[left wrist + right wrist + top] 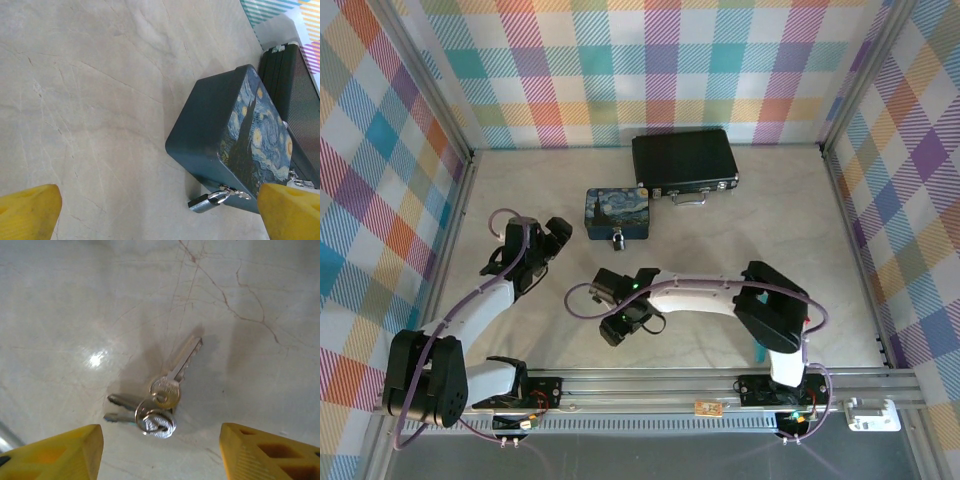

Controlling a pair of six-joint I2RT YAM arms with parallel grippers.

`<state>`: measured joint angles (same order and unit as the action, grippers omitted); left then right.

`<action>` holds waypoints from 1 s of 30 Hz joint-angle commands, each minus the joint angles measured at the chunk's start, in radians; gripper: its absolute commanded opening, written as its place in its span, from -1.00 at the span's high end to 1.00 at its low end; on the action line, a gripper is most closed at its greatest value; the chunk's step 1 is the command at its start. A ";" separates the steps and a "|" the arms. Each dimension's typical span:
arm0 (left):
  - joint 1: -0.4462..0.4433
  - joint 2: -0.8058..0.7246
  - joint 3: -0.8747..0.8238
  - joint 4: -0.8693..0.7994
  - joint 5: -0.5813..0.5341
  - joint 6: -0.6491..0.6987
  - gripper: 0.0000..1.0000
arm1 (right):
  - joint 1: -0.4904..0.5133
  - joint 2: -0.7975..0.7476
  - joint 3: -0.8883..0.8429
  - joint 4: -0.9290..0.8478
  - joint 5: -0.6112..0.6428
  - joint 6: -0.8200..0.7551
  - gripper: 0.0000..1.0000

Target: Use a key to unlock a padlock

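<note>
The small dark padlock (207, 201) lies on the table, its silver shackle hooked through the hasp of the blue starry-night tin (225, 135); from above the padlock (618, 240) sits at the tin's (617, 213) near side. My left gripper (160, 222) is open, a short way left of the padlock, with nothing between its yellow fingers (27, 212). The silvery key (176, 371) lies flat on the table, joined by a ring to two other keys. My right gripper (162, 457) is open just above and around the bunch, not touching it. From above, the right gripper (630, 322) covers the keys.
A black briefcase (684, 160) with silver latches stands behind the tin, close to the back wall. A turquoise stick (758, 352) lies near the right arm's base. Plaid walls enclose the pale marbled table (800, 230) on three sides.
</note>
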<state>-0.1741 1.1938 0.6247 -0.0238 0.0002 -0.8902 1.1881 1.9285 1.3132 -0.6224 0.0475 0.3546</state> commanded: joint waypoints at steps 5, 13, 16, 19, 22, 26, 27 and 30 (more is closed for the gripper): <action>0.013 -0.069 -0.032 -0.035 -0.059 0.004 -0.99 | 0.002 0.059 0.071 -0.053 0.053 -0.027 -0.04; 0.013 -0.101 -0.025 -0.055 -0.058 0.017 -1.00 | 0.002 0.045 -0.020 -0.067 0.114 -0.013 0.17; 0.012 -0.098 -0.016 -0.051 -0.036 0.015 -0.99 | 0.001 0.029 -0.069 -0.066 0.151 -0.004 0.25; 0.012 -0.091 -0.014 -0.027 -0.001 0.006 -0.99 | -0.001 0.020 -0.097 -0.061 0.175 -0.004 0.39; 0.004 -0.090 -0.007 -0.015 0.014 0.003 -0.99 | -0.013 0.008 -0.110 -0.044 0.181 -0.006 0.61; -0.022 -0.099 0.012 -0.011 0.031 0.015 -0.99 | -0.081 -0.065 -0.151 0.020 0.113 -0.032 0.89; -0.031 -0.101 0.017 -0.010 0.032 0.014 -0.99 | -0.103 -0.089 -0.166 0.046 0.088 -0.043 0.94; -0.076 -0.103 0.031 -0.003 0.040 0.012 -1.00 | -0.191 -0.175 -0.229 0.145 -0.002 -0.091 1.00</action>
<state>-0.2165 1.1103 0.6128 -0.0502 0.0120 -0.8894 1.0618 1.8187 1.1320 -0.5369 0.1230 0.3111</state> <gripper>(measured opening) 0.997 0.051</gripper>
